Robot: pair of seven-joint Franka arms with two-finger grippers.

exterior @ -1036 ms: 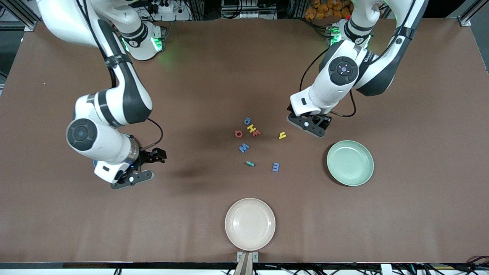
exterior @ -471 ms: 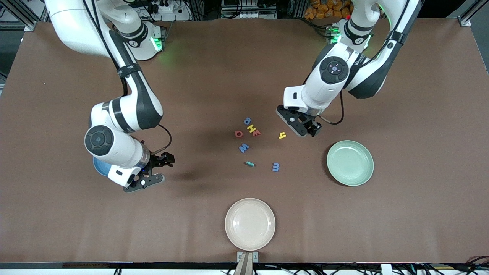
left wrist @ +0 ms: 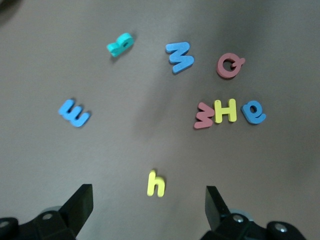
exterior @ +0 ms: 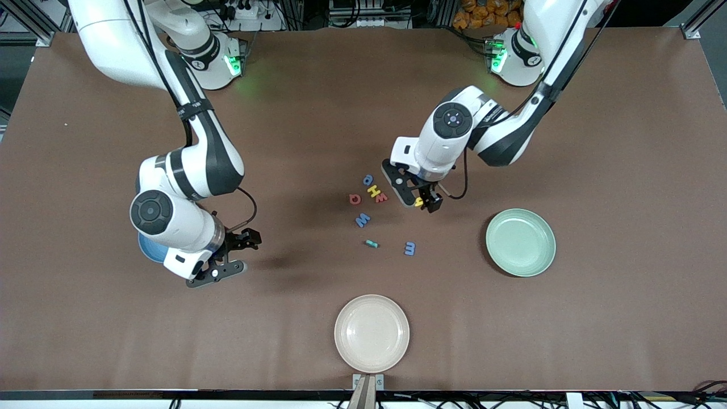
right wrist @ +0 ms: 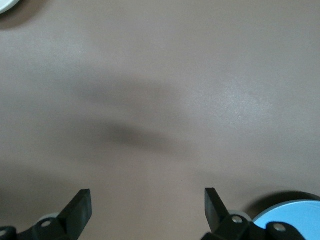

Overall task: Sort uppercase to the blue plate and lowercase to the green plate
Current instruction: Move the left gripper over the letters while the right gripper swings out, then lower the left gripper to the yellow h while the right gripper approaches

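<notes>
- The yellow h (left wrist: 156,183) lies flat on the brown worktop (exterior: 318,113), and it sits well below the wide-apart jaws of the left gripper (left wrist: 149,210).
- The left gripper is still high above the h; its jaws hold nothing and do not touch the letter.
- Near the h lies a small bunch of letters: a yellow H (left wrist: 226,110), a red letter (left wrist: 204,116) touching it, a rounded blue letter (left wrist: 253,112) and a red Q (left wrist: 229,65).
- A blue W (left wrist: 180,56), a green R (left wrist: 120,44) and a blue m (left wrist: 74,113) lie apart, nearer the front camera.
- The green plate (exterior: 521,242) sits toward the left arm's end.
- The blue plate (right wrist: 290,220) shows just under the right gripper (right wrist: 148,212).
- The right gripper's jaws are wide apart and hold nothing.
- A cream plate (exterior: 371,333) sits nearest the front camera.
</notes>
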